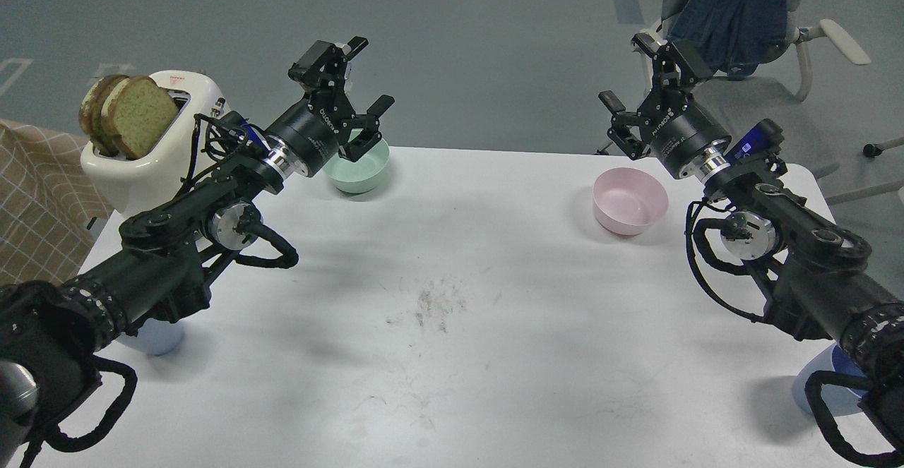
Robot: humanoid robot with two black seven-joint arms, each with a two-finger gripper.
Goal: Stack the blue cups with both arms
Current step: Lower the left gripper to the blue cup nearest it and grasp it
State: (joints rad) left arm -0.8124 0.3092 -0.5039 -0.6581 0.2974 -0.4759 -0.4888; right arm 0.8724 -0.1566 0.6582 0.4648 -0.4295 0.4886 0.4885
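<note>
Two periwinkle-blue cups stand on the white table (452, 298), each mostly hidden under an arm. One cup (157, 337) is at the near left under my left forearm. The other cup (823, 387) is at the near right under my right forearm. My left gripper (364, 76) is open and empty, raised above the far left of the table near the mint-green bowl (360, 166). My right gripper (632, 73) is open and empty, raised beyond the pink bowl (630, 200). Both grippers are far from the cups.
A white toaster (138, 154) with bread slices stands at the far left corner. A chair with a blue garment (738, 2) stands behind the table at the right. A checked cloth (32, 200) lies left of the table.
</note>
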